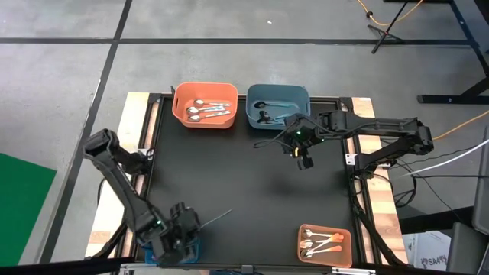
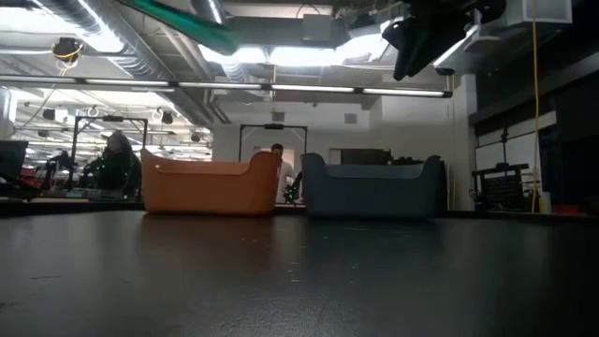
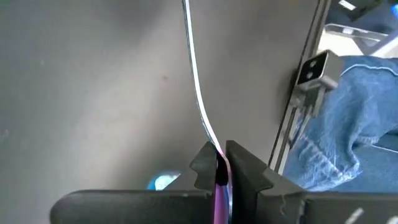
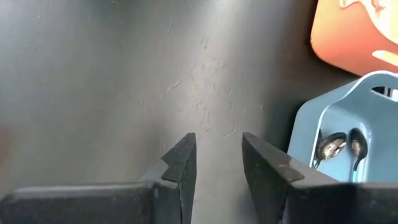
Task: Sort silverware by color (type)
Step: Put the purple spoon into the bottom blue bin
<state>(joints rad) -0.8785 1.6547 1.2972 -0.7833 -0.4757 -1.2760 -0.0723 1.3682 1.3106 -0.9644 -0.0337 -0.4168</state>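
My left gripper (image 1: pixel 186 224) is at the table's near left corner, shut on a thin spoon (image 1: pixel 216 218) whose purple iridescent part shows between the fingers. My right gripper (image 1: pixel 303 158) hangs open above the mat, just in front of the far blue bin (image 1: pixel 277 105), with nothing between its fingers (image 4: pixel 214 162). Black spoons (image 4: pixel 351 149) lie in that blue bin. Silver spoons (image 1: pixel 208 109) lie in the far orange bin (image 1: pixel 205 92). Orange-handled spoons (image 1: pixel 321 243) lie in the near right orange bin (image 1: pixel 341 256). My left gripper pinches the spoon between its two fingers at the purple iridescent part (image 3: pixel 219 177). The long thin shaft (image 3: pixel 194 74) runs straight out past the fingertips, toward the table's right. The fingers slant downward, and the spoon is lifted above the mat.
A blue bin (image 1: pixel 192 246) sits under my left arm at the near left corner. The black mat (image 1: pixel 252 191) between the bins is bare. A person's jeans (image 3: pixel 354 124) show beyond the table's edge. People (image 2: pixel 117 159) stand in the room behind the far bins.
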